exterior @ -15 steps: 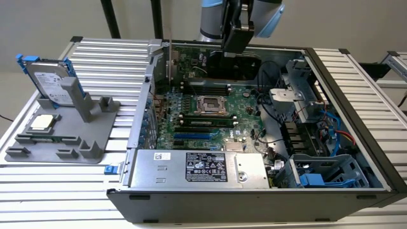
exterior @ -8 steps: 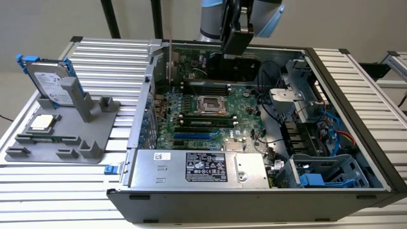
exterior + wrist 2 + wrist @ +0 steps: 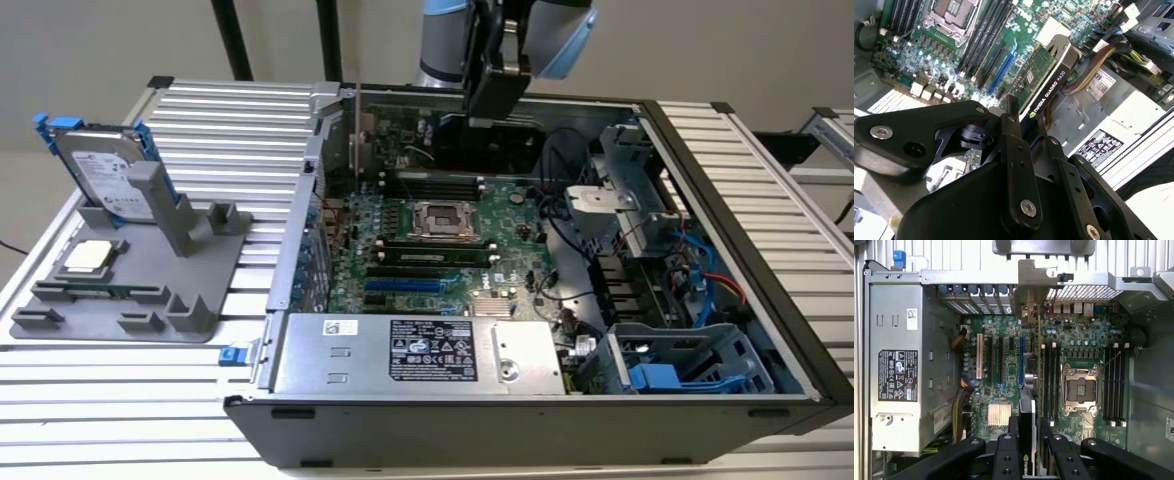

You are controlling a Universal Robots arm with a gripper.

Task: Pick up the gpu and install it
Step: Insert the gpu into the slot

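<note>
I had the hand [image 3: 1021, 132] clamped on the thin green-board gpu with its black cooler [image 3: 1046, 82], edge-down above the green motherboard [image 3: 441, 235] inside the open black computer case [image 3: 747, 250]. Misaligned with the blue slot [image 3: 1021, 360], it could jam or scrape nearby components.

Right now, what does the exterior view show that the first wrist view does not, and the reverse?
Exterior view alone: the grey fixture beside the case, carrying the hard drive and CPU chip.

First wrist view alone: the gpu seen edge-on, clamped by the gripper above the expansion slots.

Both: the motherboard with its empty CPU socket, and the power supply.
</note>
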